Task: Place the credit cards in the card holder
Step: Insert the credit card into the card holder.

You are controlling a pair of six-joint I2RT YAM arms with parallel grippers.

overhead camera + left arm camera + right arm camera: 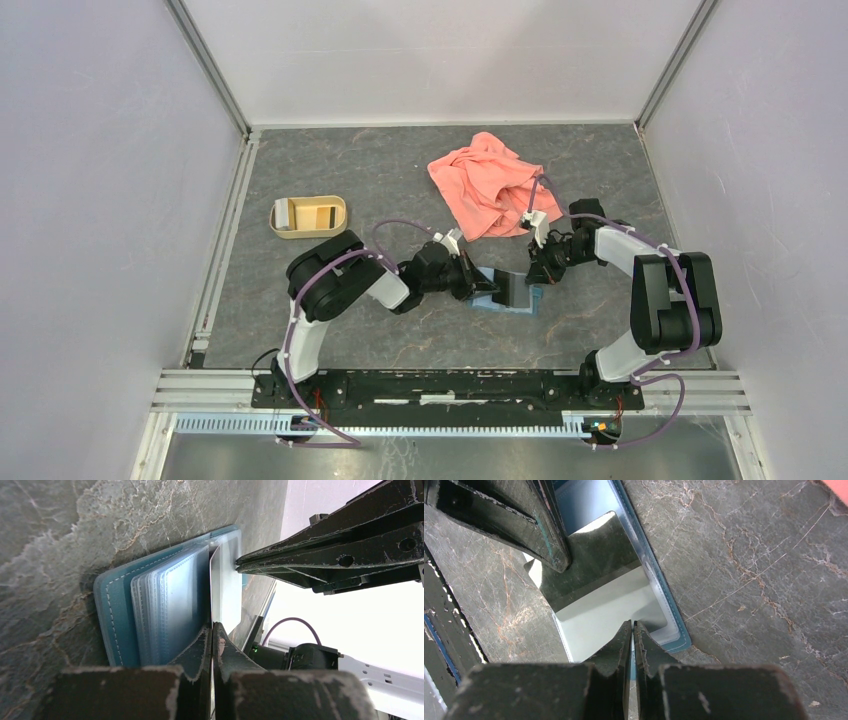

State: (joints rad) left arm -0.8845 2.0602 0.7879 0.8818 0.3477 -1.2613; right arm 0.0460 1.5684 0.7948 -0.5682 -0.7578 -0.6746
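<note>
**Q:** Where is the holder?

**Me:** The holder (115, 625) lies open on the surface (400, 170), between my two arms and just in front of the cloth (485, 185). Its teal cover is down and its stack of clear sleeves faces up.

**Q:** What are your grippers doing?

**Me:** My left gripper (212, 632) is pressed together on a dark card, which is partly in one sleeve (609, 605) of the stack. My right gripper (632, 629) comes in from the opposite side. Its fingers are drawn almost together, pinching the edge of that same sleeve. The two grippers face each other across the holder, close but not touching.

**Q:** And the cards?

**Me:** The other cards (322, 215) sit in the tray (305, 236), well off to my left. I hold one, in my left gripper.
</note>
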